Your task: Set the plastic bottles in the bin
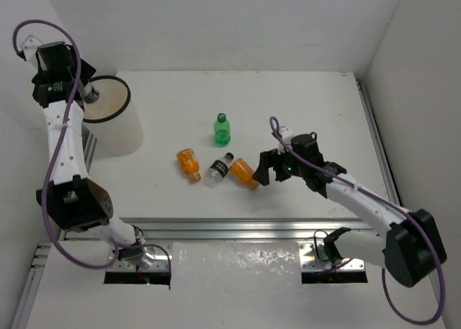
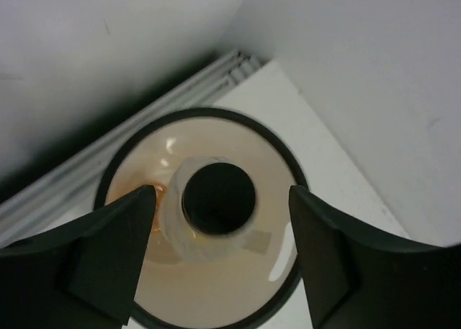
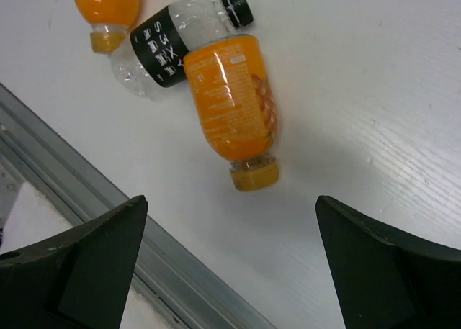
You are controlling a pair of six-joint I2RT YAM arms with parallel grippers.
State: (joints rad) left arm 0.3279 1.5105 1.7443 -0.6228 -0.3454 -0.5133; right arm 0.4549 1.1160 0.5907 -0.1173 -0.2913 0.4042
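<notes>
The white bin [image 1: 122, 134] with a black rim stands at the far left. My left gripper [image 1: 91, 94] hovers over its mouth, open. In the left wrist view the bin's rim [image 2: 288, 160] rings a clear bottle [image 2: 180, 235] seen end-on with a dark round end, below my open left gripper [image 2: 222, 194]; a bit of orange [image 2: 155, 190] shows beside it. On the table are a green bottle [image 1: 222, 129], an orange bottle [image 1: 189, 163], a clear dark-labelled bottle [image 1: 219, 169] and a second orange bottle [image 1: 244, 172]. My right gripper [image 1: 262, 169] is open, just right of that bottle [image 3: 232, 102].
An aluminium rail [image 1: 252, 228] runs along the table's near edge and shows close to my right gripper [image 3: 65, 163]. Another rail [image 1: 374, 134] lines the right side. White walls enclose the back and sides; the bin stands near the left wall.
</notes>
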